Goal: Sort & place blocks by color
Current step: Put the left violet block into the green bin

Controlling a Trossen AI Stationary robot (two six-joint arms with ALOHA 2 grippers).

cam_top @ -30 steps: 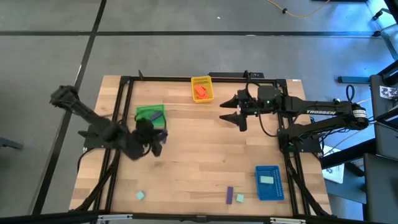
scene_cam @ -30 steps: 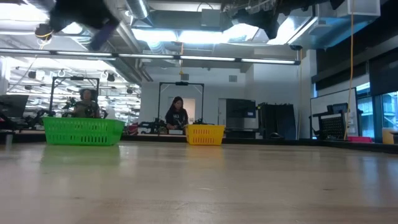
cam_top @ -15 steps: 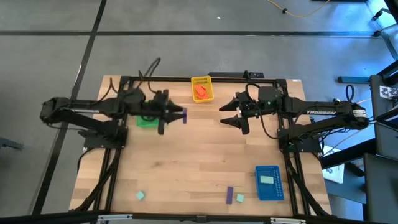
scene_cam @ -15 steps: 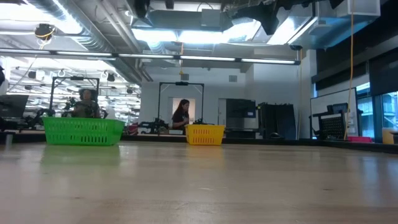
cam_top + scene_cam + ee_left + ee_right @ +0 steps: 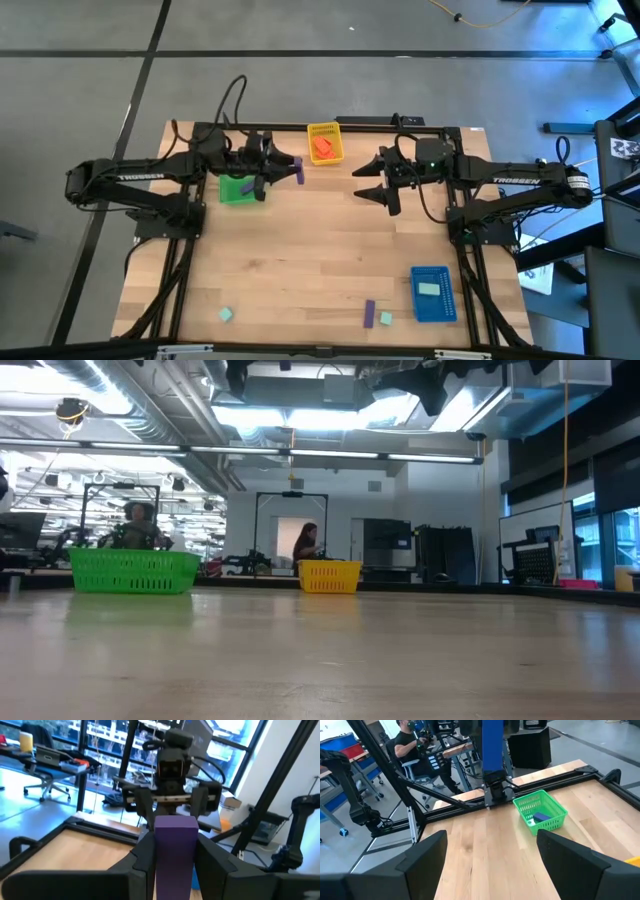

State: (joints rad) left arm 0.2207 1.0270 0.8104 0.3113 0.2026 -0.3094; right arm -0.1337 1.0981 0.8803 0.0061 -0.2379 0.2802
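Note:
My left gripper (image 5: 288,170) hangs above the table's far left, just right of the green tray (image 5: 238,188), shut on a purple block (image 5: 175,845). It points level toward the open right gripper (image 5: 372,181), which hovers just right of centre and holds nothing. The green tray (image 5: 540,811) has another purple block (image 5: 543,816) inside. Orange-red blocks (image 5: 321,146) lie in the yellow tray (image 5: 325,130). A mint block (image 5: 429,289) lies in the blue tray (image 5: 431,310). Loose near the front edge are a mint block (image 5: 226,314), a purple block (image 5: 369,313) and a second mint block (image 5: 385,318). My left gripper pinches the purple block between its two fingers, which lie on two opposite long sides (image 5: 159,857). The fingers come level from the table's left. The block's end (image 5: 298,170) sticks out past the fingertips, and the block is lifted clear of the table and trays.
The wide middle of the wooden table (image 5: 320,240) lies bare between the two arms. A black frame (image 5: 300,125) runs round the table's edges. In the low view, the green tray (image 5: 134,571) and the yellow tray (image 5: 330,576) stand at the far side, with people in the room behind.
My left gripper, with the purple block in it, has risen from beside the green tray's near right corner. It has swung toward the far edge and the right, turning until it points level at the right arm. The right arm has kept still.

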